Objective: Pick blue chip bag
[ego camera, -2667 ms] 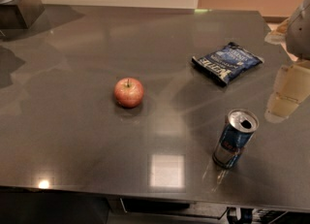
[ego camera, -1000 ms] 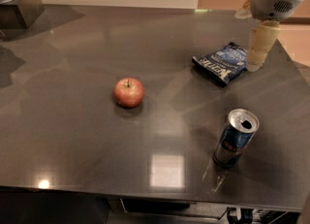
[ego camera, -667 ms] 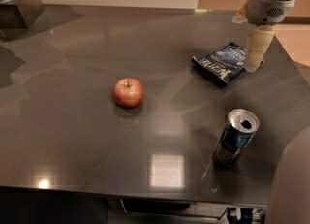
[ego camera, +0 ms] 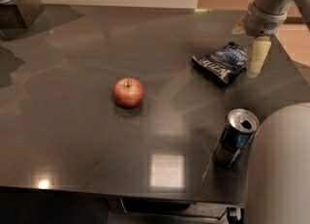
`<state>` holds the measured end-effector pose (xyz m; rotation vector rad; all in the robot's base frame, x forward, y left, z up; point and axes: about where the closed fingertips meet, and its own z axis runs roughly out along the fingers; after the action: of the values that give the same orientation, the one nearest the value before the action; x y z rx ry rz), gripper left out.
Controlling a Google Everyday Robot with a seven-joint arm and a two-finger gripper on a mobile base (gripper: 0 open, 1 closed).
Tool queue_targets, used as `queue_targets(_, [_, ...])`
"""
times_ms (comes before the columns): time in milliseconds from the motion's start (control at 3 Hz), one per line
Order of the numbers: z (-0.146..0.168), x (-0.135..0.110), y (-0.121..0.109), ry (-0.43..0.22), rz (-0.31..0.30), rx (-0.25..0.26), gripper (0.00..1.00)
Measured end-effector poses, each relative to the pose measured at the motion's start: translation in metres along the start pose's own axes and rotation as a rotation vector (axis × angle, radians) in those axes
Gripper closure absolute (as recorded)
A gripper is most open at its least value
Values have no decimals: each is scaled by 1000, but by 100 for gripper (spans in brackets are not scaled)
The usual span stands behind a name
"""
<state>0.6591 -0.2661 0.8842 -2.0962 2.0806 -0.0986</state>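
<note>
Where the gripper hangs: just right of the bag, at its right edge, pointing down at the table; whether it touches the bag cannot be told.
Grip state: wide open; the bag is not lifted.
Arm: one, entering from the top right corner, above and right of the bag, slanting down and left to a grey wrist; the pale gripper drops nearly straight from there.
Bag: one, dark blue with white lettering, lying flat on the table, its long side slanted.
Apple: one, red, stem up, well left of the bag and a little nearer the camera.
Can: one, blue and silver, upright, top showing, well apart from the bag, nearer the camera and slightly right.
Pale rounded form: one, nearer than the bag and to its right, filling the lower right corner.
Table: one, dark and glossy, under the bag.
</note>
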Motion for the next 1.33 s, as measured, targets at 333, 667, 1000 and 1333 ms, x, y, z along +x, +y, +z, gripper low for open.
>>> queue_targets(333, [20,5,-6,15,-32,-25,0])
queue_targets(667, [37,5,-9,21,-65,-52,0])
queue_targets(1000, [50,2,-11,34,-92,-82,0])
queue_targets(1333, [56,2,-11,52,-98,-104,16])
